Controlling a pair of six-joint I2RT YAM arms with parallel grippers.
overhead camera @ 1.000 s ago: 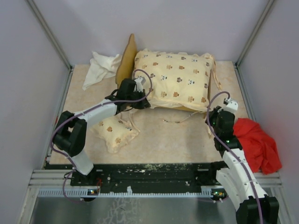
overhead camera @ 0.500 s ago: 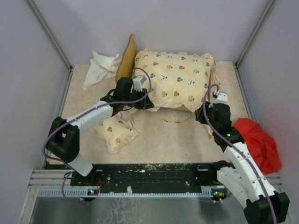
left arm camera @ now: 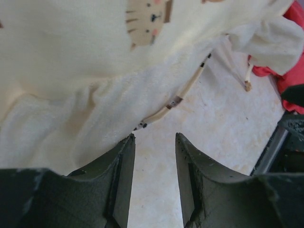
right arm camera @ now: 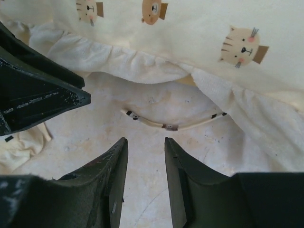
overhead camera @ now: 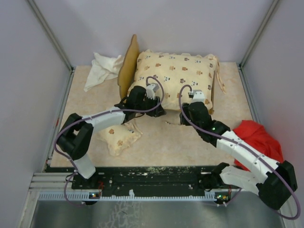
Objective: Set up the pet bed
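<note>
The pet bed's wavy headboard (overhead camera: pixel 127 61) stands at the back left, and the cream animal-print cushion (overhead camera: pixel 178 78) lies over the frame beside it. The small matching pillow (overhead camera: pixel 118 137) rests on the table in front of it, to the left. My left gripper (overhead camera: pixel 159 110) is open at the cushion's front edge, its left fingertip (left arm camera: pixel 127 142) touching the frilled hem (left arm camera: pixel 71 123). My right gripper (overhead camera: pixel 185 115) is open just right of it, jaws empty, pointing at a loose tie string (right arm camera: pixel 166 126) under the cushion (right arm camera: pixel 190 33). The left gripper (right arm camera: pixel 38 95) shows at that view's left.
A plain white cloth (overhead camera: pixel 101 69) lies crumpled at the back left corner. A red cloth (overhead camera: pixel 259 142) sits at the right, also seen as a red cloth (left arm camera: pixel 290 71) past the cushion's corner. Grey walls enclose the table on three sides.
Both grippers have gone from shut to open. The right arm has swung left to the cushion's front middle, and the left gripper has shifted right along the front edge.
</note>
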